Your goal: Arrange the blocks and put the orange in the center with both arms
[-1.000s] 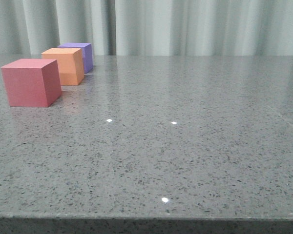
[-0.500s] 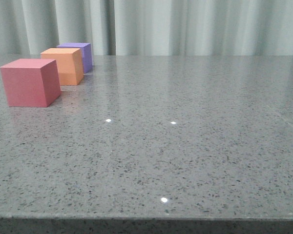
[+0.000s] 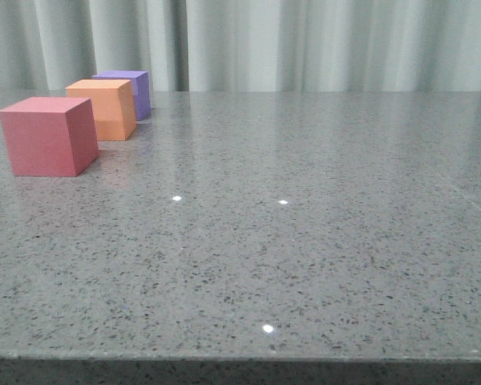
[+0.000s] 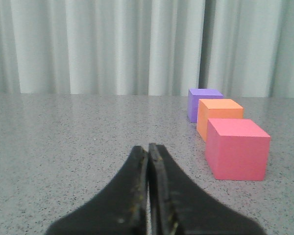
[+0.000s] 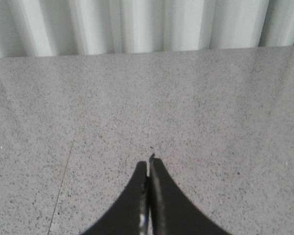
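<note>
Three cubes stand in a diagonal row at the far left corner of the speckled grey table (image 3: 305, 241), one of each colour. The red-pink cube (image 3: 48, 136) is nearest the front, close to the left edge; the orange cube (image 3: 104, 109) sits in the middle of the row, just behind it; the purple cube (image 3: 133, 92) is last, near the far edge where the pale curtain (image 3: 305, 44) hangs. In the front view the orange cube overlaps the purple one, so whether they touch cannot be told; no gap shows between the orange and the red-pink cube.

The rest of the table, from the row to the right edge and up to the front edge, lies bare; only three small light glints show on it.

Two grippers show, each only in its own wrist view. The left gripper (image 4: 149, 149) has its fingers clenched together on nothing, low over the table, with the three cubes well apart from it. The right gripper (image 5: 149, 164) also has its fingers pressed together and grasps nothing, above bare table.
</note>
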`<state>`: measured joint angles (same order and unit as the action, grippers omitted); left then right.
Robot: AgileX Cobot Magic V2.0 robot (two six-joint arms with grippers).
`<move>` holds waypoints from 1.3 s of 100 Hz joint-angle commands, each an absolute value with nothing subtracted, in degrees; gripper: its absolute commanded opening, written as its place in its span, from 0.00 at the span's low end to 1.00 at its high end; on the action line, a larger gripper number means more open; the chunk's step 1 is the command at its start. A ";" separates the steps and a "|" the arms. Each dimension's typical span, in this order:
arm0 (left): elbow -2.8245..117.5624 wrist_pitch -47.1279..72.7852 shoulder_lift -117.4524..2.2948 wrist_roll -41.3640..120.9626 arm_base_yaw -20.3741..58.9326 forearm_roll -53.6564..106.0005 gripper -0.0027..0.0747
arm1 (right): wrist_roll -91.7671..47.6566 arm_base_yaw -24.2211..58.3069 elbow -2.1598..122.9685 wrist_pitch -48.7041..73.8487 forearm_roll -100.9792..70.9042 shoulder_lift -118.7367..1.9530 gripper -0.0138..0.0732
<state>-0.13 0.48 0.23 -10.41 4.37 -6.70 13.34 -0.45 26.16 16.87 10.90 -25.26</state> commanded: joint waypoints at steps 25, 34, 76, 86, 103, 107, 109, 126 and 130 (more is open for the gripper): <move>-2.55 -4.26 2.31 -10.37 4.25 -6.76 0.01 | 6.72 -0.42 15.68 5.35 1.73 -13.95 0.08; -2.55 -4.26 2.31 -10.37 4.25 -6.76 0.01 | 5.27 0.55 12.70 5.12 1.73 -9.84 0.08; -2.55 -4.26 2.31 -10.37 4.25 -6.76 0.01 | 4.80 2.41 1.80 -3.31 1.89 1.78 0.08; -2.55 -4.26 2.31 -10.37 4.25 -6.76 0.01 | 4.80 2.41 -0.55 -7.82 1.89 1.78 0.08; -2.55 -4.26 2.31 -10.37 4.25 -6.76 0.01 | 4.80 2.41 -0.56 -8.74 1.89 1.78 0.08; -2.55 -4.26 2.31 -10.37 4.25 -6.76 0.01 | 4.80 2.41 -0.56 -8.59 1.89 1.78 0.08; -2.55 -4.26 2.31 -10.37 4.25 -6.76 0.01 | 4.80 2.41 -0.56 -8.46 1.89 1.78 0.08; -2.55 -4.26 2.31 -10.37 4.25 -6.76 0.01 | 4.80 2.41 -0.56 -8.40 1.89 1.78 0.08; -2.55 -4.26 2.31 -10.37 4.25 -6.76 0.01 | 4.80 2.41 -0.56 -8.40 1.89 1.78 0.08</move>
